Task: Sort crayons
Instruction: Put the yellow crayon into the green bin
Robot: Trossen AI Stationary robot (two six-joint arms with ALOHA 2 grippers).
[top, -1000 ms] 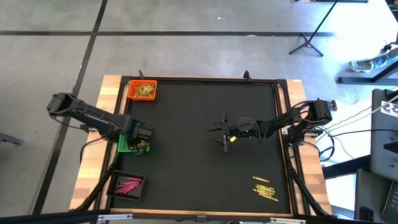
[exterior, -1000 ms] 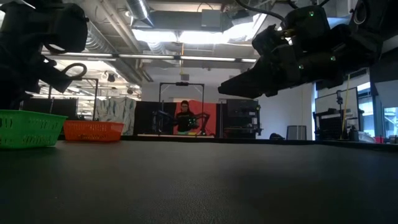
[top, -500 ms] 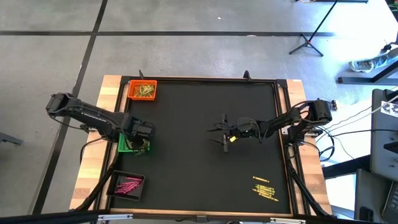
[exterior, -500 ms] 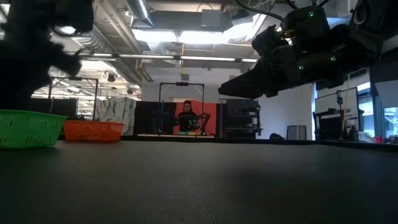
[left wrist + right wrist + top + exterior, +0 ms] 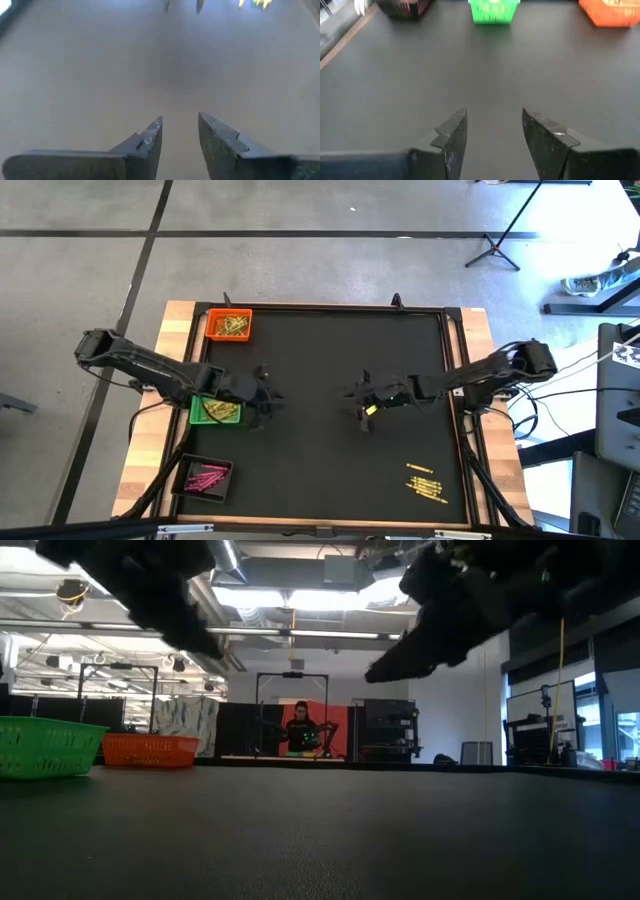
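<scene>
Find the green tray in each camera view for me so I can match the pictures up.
High view: the green tray sits at the mat's left edge, just behind the left gripper.
Low view: far left, on the mat.
Left wrist view: not in it.
Right wrist view: at the mat's far end, centre.
Shared landmark: the orange tray beside it, also in the low and right wrist views.

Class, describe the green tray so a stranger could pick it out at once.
Look along the black table's left edge, where three small trays stand in a row. The green tray is the middle one, between the orange tray and the black tray, beside the left gripper.
</scene>
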